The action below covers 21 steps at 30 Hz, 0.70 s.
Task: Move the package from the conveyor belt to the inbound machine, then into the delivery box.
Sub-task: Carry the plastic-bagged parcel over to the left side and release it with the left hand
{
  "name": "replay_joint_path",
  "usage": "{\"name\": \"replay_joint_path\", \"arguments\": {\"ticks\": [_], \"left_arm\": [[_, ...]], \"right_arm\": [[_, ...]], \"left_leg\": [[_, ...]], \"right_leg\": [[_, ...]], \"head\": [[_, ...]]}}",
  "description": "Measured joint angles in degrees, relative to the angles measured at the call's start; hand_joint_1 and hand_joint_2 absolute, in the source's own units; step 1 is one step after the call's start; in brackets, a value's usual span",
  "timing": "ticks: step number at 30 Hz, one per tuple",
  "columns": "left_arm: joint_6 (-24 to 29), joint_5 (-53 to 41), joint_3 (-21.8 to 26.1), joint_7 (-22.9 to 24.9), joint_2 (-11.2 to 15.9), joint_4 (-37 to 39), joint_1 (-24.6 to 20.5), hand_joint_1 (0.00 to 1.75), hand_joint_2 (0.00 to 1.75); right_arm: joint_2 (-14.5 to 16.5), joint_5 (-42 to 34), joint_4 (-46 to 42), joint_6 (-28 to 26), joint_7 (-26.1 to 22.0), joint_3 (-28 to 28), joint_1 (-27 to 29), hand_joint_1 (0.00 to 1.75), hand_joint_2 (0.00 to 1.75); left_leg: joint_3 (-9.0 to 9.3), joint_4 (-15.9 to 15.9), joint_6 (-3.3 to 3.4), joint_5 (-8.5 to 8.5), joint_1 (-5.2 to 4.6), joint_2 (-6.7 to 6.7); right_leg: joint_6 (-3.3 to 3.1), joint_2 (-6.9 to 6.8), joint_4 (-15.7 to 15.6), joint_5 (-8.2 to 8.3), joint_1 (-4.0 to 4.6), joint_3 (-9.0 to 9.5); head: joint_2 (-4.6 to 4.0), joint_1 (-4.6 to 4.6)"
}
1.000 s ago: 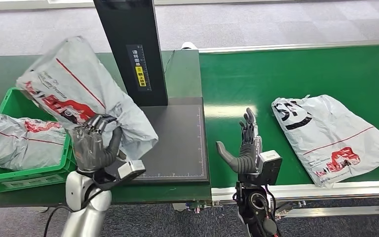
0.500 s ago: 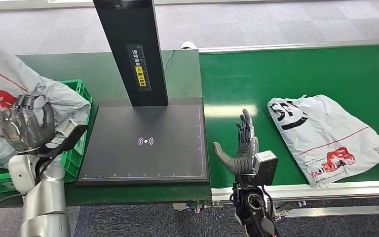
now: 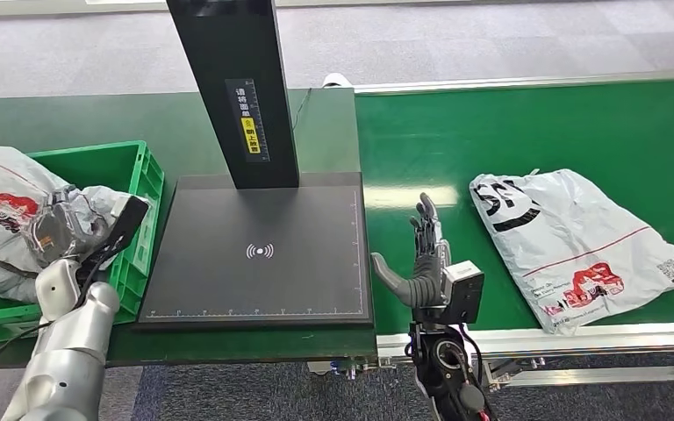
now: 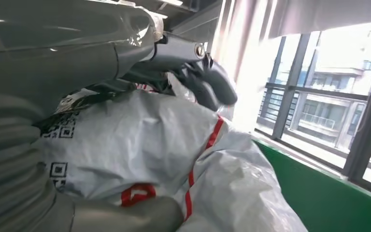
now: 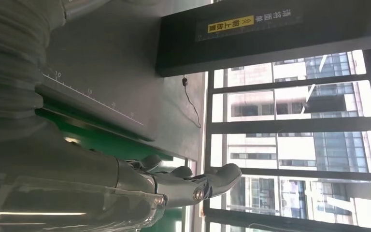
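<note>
Package (image 3: pixel 4 215) being released by the left hand inside the green box (image 3: pixel 140 189); right hand (image 3: pixel 421 263) open, empty.

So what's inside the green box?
Grey packages fill the green box, the left hand releasing the top one. How many lie underneath is hidden.
</note>
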Motion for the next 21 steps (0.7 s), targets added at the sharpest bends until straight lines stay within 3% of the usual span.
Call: {"name": "replay_joint_path", "arguments": {"ticks": [3,6,8,12,15,18,21], "left_arm": [[2.1,1.3,-1.5,-0.1,0.9,1.7,-0.3,0.00,1.75],[3.0,8.1,-1.7,-4.9,1.1,0.9,0.4,0.00,1.75],[3.1,14.5,-0.7,-12.5,0.7,-1.8,1.8,0.00,1.75],[3.5,29.4,3.6,-32.1,-1.5,-7.6,3.8,0.00,1.75],[2.9,40.6,5.9,-40.7,-3.3,-10.4,4.6,0.00,1.75],[-3.1,58.2,4.4,-42.2,-4.6,-13.5,6.7,0.00,1.75],[-10.4,73.3,-1.8,-40.1,-5.6,-18.7,10.7,0.00,1.75]], "right_arm": [[0.0,0.4,0.2,0.4,0.2,0.0,-0.1,0.00,1.75],[0.0,0.8,0.2,0.6,0.5,0.0,0.1,0.00,1.75],[0.0,0.9,0.2,0.7,0.5,0.0,0.5,0.00,1.75],[0.0,1.2,0.2,1.1,0.5,0.0,0.9,0.00,1.75],[0.0,1.4,0.2,1.1,0.4,0.0,0.9,0.00,1.75],[0.0,1.4,0.4,1.1,-0.2,0.0,0.7,0.00,1.75],[0.0,1.3,0.8,1.1,-0.6,-0.1,0.5,0.00,1.75]], "left_leg": [[0.02,0.0,0.00,0.00,0.00,0.00],[0.07,0.0,0.00,0.00,0.01,0.06],[0.09,0.0,0.00,0.01,0.00,0.09],[0.05,0.0,-0.01,0.01,0.00,0.07],[0.02,0.0,-0.01,-0.01,0.00,0.07],[0.02,0.0,-0.01,-0.02,0.00,0.09],[-0.01,0.0,-0.01,-0.02,0.00,0.05]], "right_leg": [[0.00,0.00,0.0,0.00,0.00,0.02],[0.00,0.01,0.0,0.00,0.01,0.04],[0.00,0.03,0.0,0.00,0.01,0.03],[0.00,0.02,0.0,0.00,0.00,0.01],[0.00,0.02,0.0,0.00,0.00,-0.01],[0.00,0.03,0.0,0.00,0.00,-0.04],[0.00,0.02,0.0,-0.01,0.00,-0.06]], "head": [[0.00,0.00],[0.00,0.01],[0.00,0.01],[0.00,0.02],[0.00,0.01],[0.00,-0.01],[0.00,0.01]]}}
